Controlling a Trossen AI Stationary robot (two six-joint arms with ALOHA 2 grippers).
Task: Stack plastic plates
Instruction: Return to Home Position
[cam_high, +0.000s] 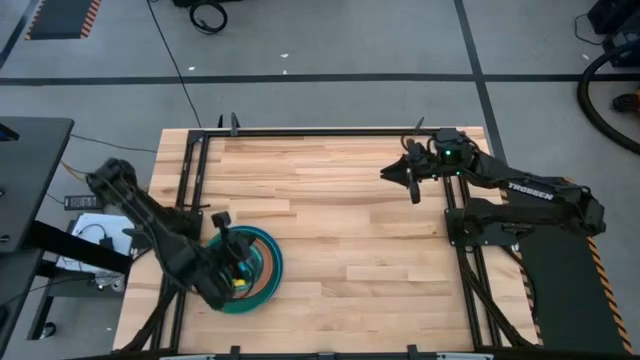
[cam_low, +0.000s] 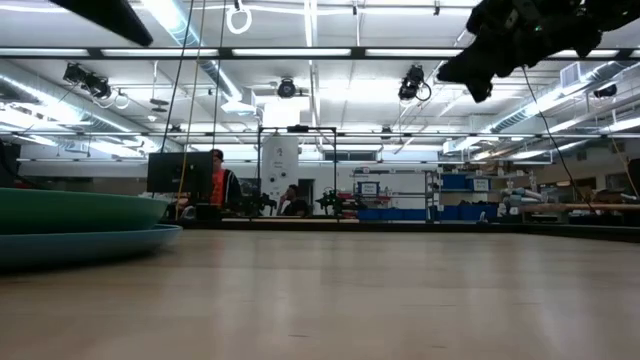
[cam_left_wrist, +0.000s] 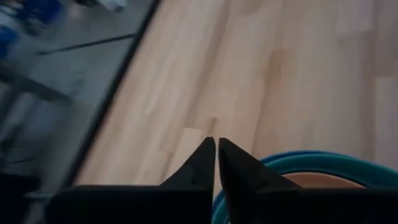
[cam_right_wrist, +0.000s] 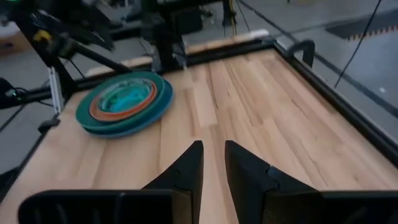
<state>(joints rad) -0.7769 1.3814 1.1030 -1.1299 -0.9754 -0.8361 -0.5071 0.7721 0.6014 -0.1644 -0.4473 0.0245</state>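
High view: stack of plastic plates sits at near-left part of table, close to its left edge. You won't find any loose plates elsewhere.
Stack makeup: right wrist view shows big teal + blue at bottom, an orange ring higher up, cyan in centre. Layers in btw are hard to separate.
Low view: only the green-over-blue rims show, lying flat, no tilt visible.
Left claw: fingers all but touching, hairline gap, nothing held. It hangs over the stack, w/ tips just past the rim per left wrist view.
Right claw: fingers a bit apart, narrow gap, empty. It is raised at far-right side of table, well apart from the stack.
Step (judged): stacking looks done. What's left for you is getting the arms to rest pos.
Progress (judged): near the end.
Risk 1: L arm is directly above the stack. Pull it back low and a finger or the wrist could clip the top small plates and slide them off, since they look light + slick.
Risk 2: a sideways nudge could push the whole stack toward the table edge, which is close.
Risk 3: R arm looks low risk, as nothing lies near its path.
Advice: lift L arm first, then retract.
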